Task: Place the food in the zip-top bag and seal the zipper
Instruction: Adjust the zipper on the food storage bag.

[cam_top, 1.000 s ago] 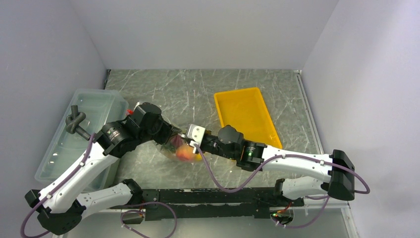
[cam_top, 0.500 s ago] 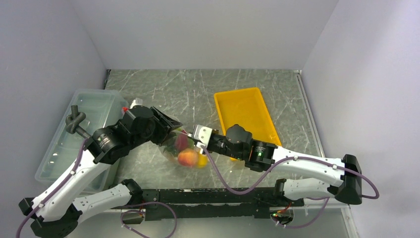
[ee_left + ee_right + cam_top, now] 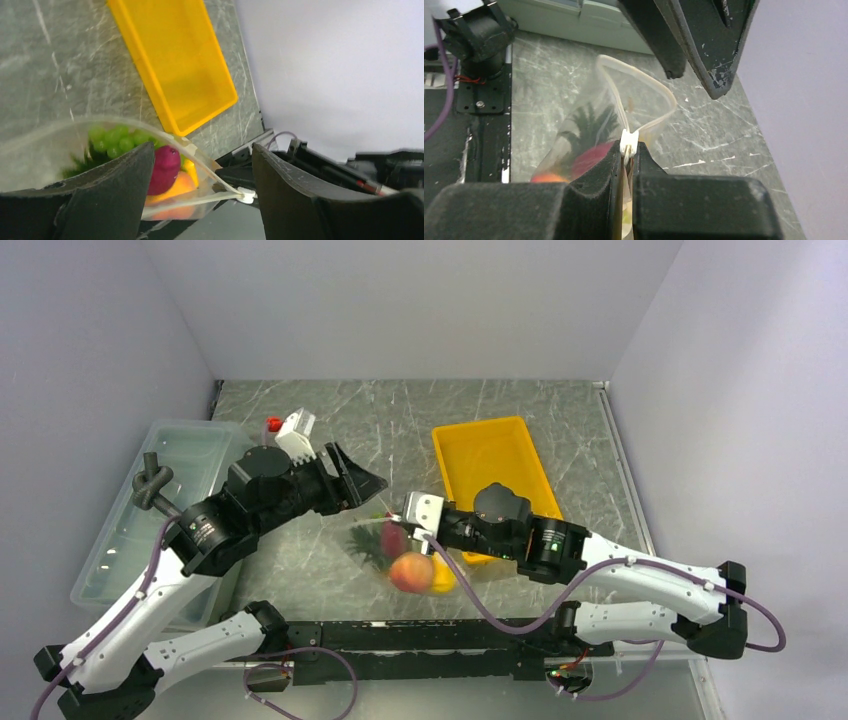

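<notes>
Done: loading. Inside the clear bag (image 3: 375, 558), near the front edge of the table (image 3: 400, 420), between the arms and just beside the yellow tray (image 3: 495, 465): peach (image 3: 411, 571), dark red piece (image 3: 393, 538), pineapple (image 3: 440, 578), green grapes (image 3: 112, 137).

Left to do: sealing. Zipper (image 3: 644, 92) gaping in a wide loop, joined only at the end with the white slider (image 3: 629, 141).

Right gripper (image 3: 628, 156): pressed together, pinching that slider end.

Left gripper (image 3: 201, 152): spread wide, gripping nothing, near the mouth.

Unclear: whether resting on the table or hanging. Pineapple leaves visible to the left of the peach.
</notes>
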